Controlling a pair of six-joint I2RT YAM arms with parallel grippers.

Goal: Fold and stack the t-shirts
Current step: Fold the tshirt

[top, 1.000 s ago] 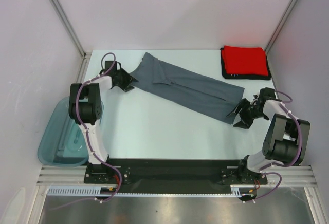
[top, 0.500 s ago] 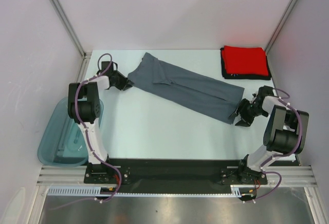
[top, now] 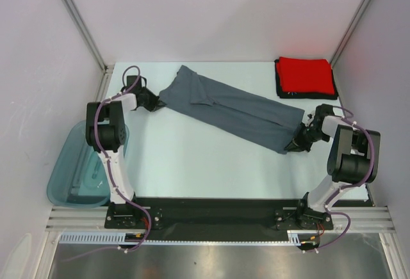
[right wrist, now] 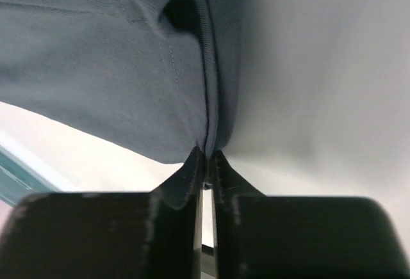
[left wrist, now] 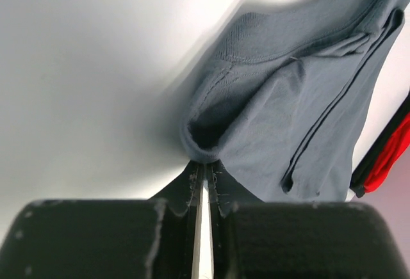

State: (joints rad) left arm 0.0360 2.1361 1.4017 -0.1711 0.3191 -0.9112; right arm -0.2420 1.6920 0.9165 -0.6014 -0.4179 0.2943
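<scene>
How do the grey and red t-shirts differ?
The grey t-shirt lies as a long diagonal strip; the red t-shirt is a compact folded rectangle in the far right corner. The left claw and right claw pinch the grey one's ends; no claw holds the red one. Both lie flat.

Slate-grey t-shirt (top: pixel 234 109): soft matt knit cloth; fine weave and a stitched hem showed just ahead of the left gripper (left wrist: pixel 204 164) tips. Fingers (left wrist: pixel 179 189) were matt black plastic with edges scuffed pale, and the right gripper (right wrist: pixel 206 154) looked the same. Table (top: pixel 192 157) under both claws was smooth, matt white. Red t-shirt (top: pixel 306 76), well beyond the right claw: matt cloth. Tub (top: pixel 64 183), to the left of the left claw: translucent teal plastic, slightly glossy.
</scene>
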